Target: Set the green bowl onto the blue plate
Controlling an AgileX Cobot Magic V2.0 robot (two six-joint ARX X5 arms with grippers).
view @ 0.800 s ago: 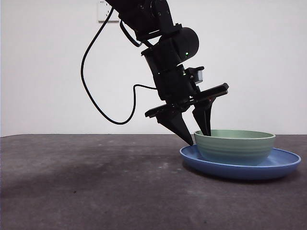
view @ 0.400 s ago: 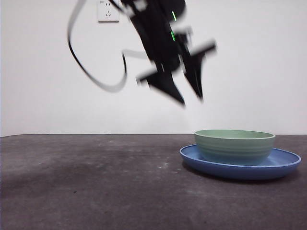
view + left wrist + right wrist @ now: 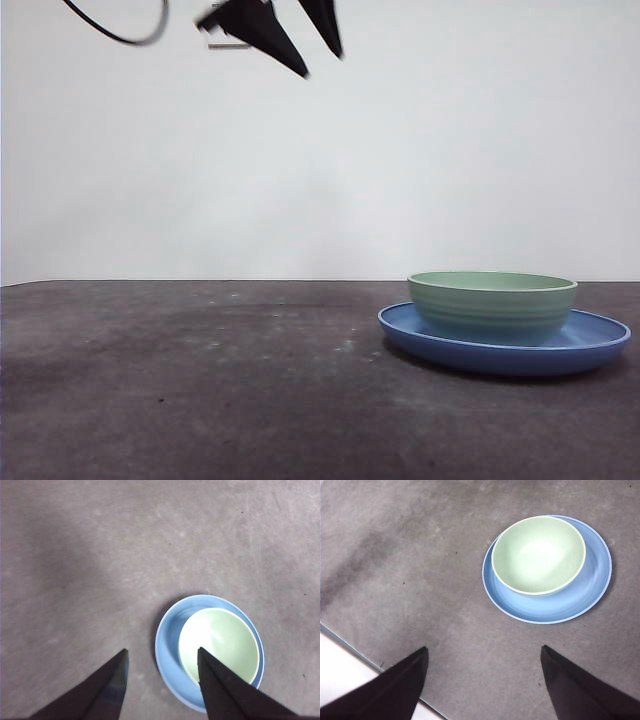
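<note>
Just one green bowl [image 3: 492,305], pale sage with faint ridges, sits upright on one glossy blue plate [image 3: 600,345], off-centre. Both grippers hang high above with jaws spread, empty: left gripper [image 3: 161,655], right gripper [image 3: 484,655].

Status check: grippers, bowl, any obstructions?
Left gripper open, high above table. Right gripper open, clear. Green bowl sits on blue plate. Nothing in the way.

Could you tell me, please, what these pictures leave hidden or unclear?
- Bowl's underside: the green bowl covers where it meets the blue plate in every view.
- Plate's near edge: left wrist view, behind the left tool, which is open.
- Arm above that tool: front view, cut off at the top edge.
- Right tool, open: unseen in front view.
</note>
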